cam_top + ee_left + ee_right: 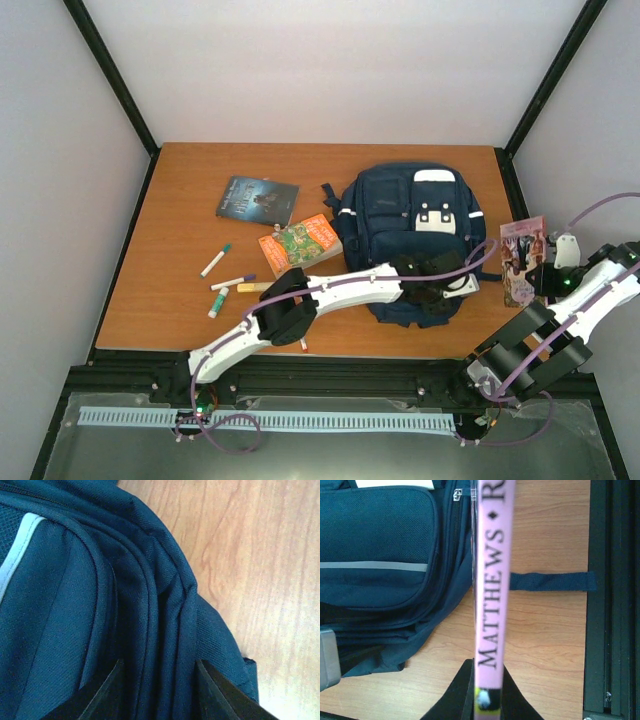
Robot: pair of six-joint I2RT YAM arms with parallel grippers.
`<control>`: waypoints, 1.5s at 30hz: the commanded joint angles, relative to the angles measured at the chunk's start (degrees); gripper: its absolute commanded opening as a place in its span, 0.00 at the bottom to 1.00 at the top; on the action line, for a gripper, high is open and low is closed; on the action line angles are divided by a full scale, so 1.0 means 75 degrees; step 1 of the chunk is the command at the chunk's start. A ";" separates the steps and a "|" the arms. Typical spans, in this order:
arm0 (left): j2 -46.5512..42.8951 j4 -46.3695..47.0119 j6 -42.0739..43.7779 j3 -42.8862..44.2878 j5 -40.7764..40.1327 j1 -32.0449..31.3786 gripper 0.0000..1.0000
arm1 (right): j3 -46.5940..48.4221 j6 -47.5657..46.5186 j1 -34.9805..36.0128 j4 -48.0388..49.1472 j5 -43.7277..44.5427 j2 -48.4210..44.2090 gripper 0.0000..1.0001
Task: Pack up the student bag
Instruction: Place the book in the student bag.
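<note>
Left hand point(159, 666) sits at the lower right edge of the bag point(385, 215), fingers point(107, 695) apart astride a ridge of navy fabric; whether they pinch it I cannot tell. The bag lies flat, right of centre on the bench point(180, 190), its lower edge near the bench's front edge and bare wood behind it. A strap point(552, 581) runs over the wood to the black rail point(612, 605) at the right edge. In that narrow strip the right hand point(487, 680) is pressed tight on a pink book point(491, 580), just beside the bag. Left of the bag lie an orange book point(300, 243), a dark book point(257, 199) and pens point(215, 260), with open wood at upper left.
</note>
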 commanded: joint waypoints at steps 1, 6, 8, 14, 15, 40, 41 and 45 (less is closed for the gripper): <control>0.0400 -0.0323 0.0106 0.0626 -0.0911 -0.0040 0.39 | -0.0154 -0.0189 -0.0064 -0.0008 -0.0177 -0.0139 0.03; 0.0513 -0.0259 -0.0054 0.0862 -0.1424 -0.0041 0.55 | -0.0234 -0.0219 -0.0064 -0.0019 -0.0199 -0.0137 0.03; 0.0612 -0.0321 -0.0077 0.1010 -0.1674 -0.0044 0.49 | -0.0231 -0.0225 -0.0064 -0.0043 -0.0229 -0.0128 0.03; 0.0611 -0.0488 -0.0110 0.1205 -0.1907 -0.0039 0.21 | -0.0199 -0.0250 -0.0065 -0.0125 -0.0280 -0.0164 0.03; 0.0538 -0.0474 -0.0131 0.1214 -0.1903 -0.0039 0.14 | -0.0210 -0.0250 -0.0064 -0.0116 -0.0297 -0.0182 0.03; -0.1926 0.0401 -0.0993 0.0891 -0.3575 0.0761 0.01 | 0.1164 0.0460 0.0121 -0.2011 -0.2481 0.1386 0.03; -0.1941 0.0394 -0.1111 0.0905 -0.3587 0.0812 0.01 | 0.1168 0.0491 0.0259 -0.2012 -0.2503 0.1393 0.03; -0.1988 0.0408 -0.1613 0.0886 -0.3491 0.1018 0.01 | 0.1375 0.0955 0.0695 -0.1916 -0.2682 0.1327 0.03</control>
